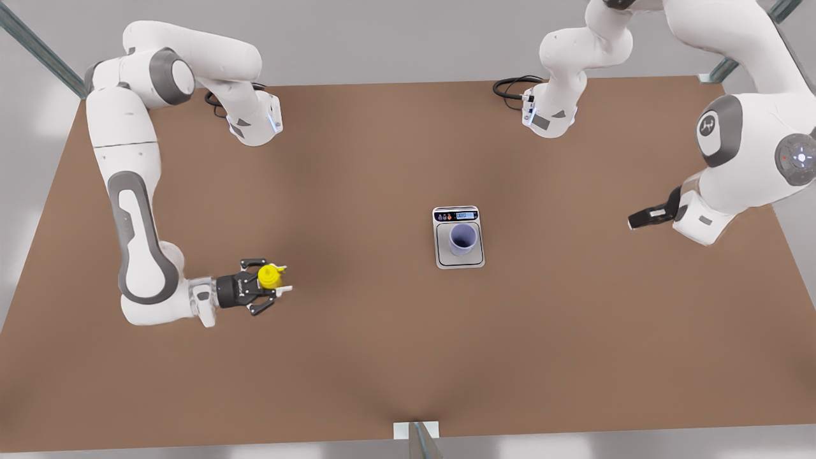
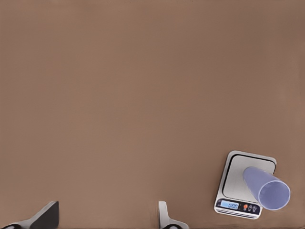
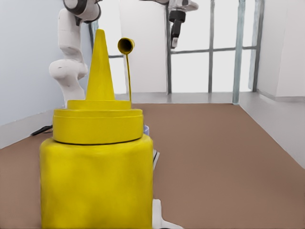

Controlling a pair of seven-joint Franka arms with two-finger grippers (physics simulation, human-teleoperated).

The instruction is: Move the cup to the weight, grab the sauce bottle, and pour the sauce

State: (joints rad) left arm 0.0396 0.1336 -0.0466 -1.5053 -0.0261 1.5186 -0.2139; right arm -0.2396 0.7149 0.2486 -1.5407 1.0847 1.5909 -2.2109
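Note:
The lavender cup (image 1: 463, 239) stands upright on the plate of the silver-grey weight (image 1: 442, 258), near the table's middle. The left wrist view has this cup (image 2: 267, 188) and weight (image 2: 233, 179) far off. The yellow sauce bottle (image 1: 269, 275) stands at the front view's left, its small cap flipped open on a strap. My right gripper (image 1: 284, 278) is closed on the bottle, one finger on either side of it. My left gripper (image 1: 637, 220) waits open at the front view's right, above the table.
The brown table (image 1: 382, 357) is bare around the weight and the bottle. Both arm bases and their black cables (image 1: 510, 86) sit along the far edge. A metal post (image 1: 417, 440) stands at the near edge.

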